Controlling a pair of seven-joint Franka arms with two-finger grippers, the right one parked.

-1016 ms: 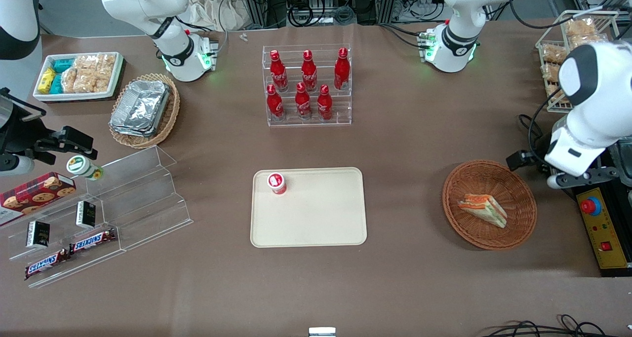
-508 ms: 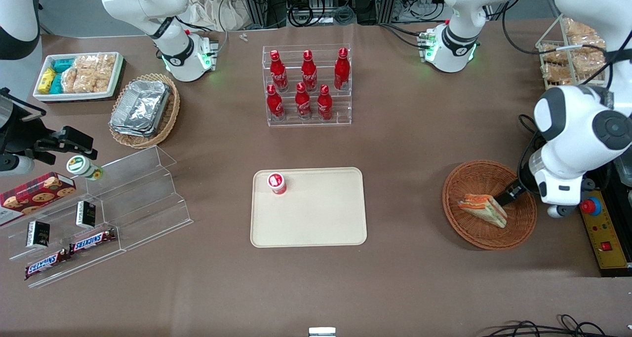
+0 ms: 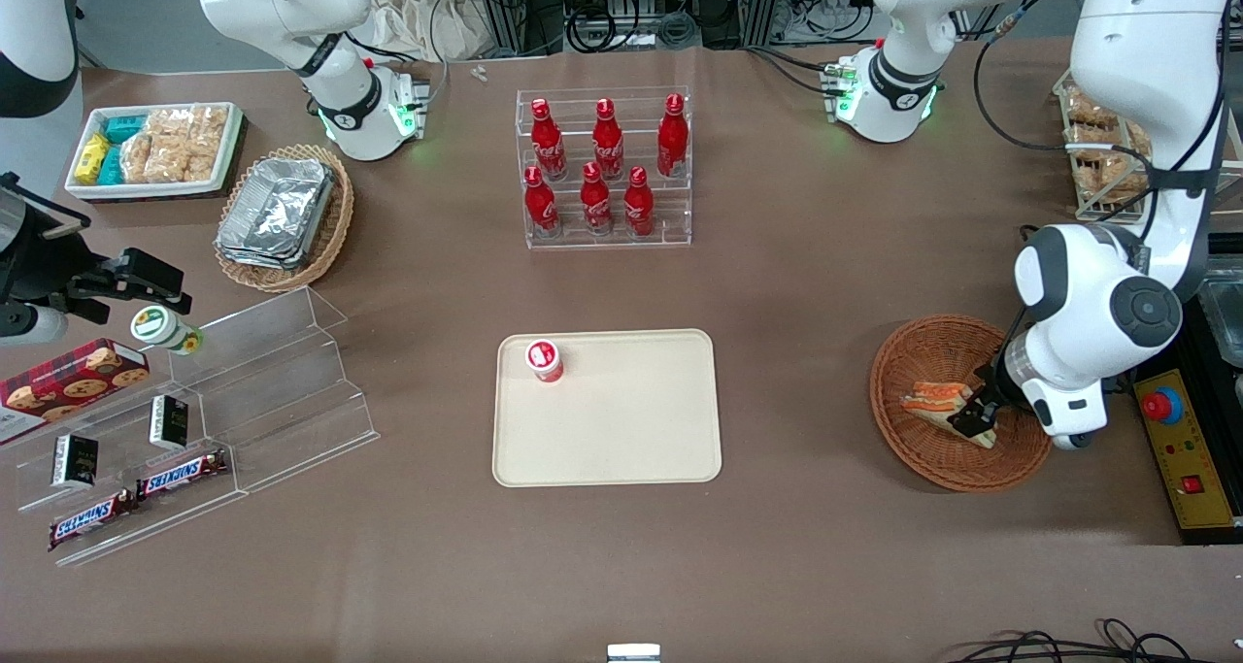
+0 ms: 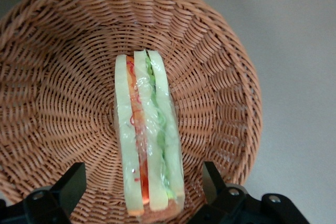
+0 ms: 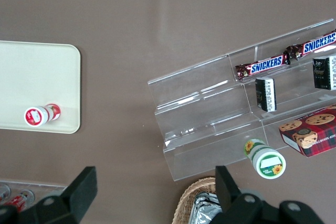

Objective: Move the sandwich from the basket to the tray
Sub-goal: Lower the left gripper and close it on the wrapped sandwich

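The left arm's black two-finger gripper (image 3: 973, 416) is coming down above the round reddish-brown woven wicker basket (image 3: 924, 352), its fingers (image 4: 71, 184) spread apart, above the triangular white-bread sandwich with orange-red and green filling (image 4: 148, 135), which is lying in that basket.

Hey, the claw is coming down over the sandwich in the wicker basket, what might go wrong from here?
The claw is open, its fingers still above the sandwich. The wrapped layers look soft, so a hard squeeze may crush them or let them slip. The fingers are still well above the basket weave but might snag or drag it. On the tray, the small red cup could get knocked.
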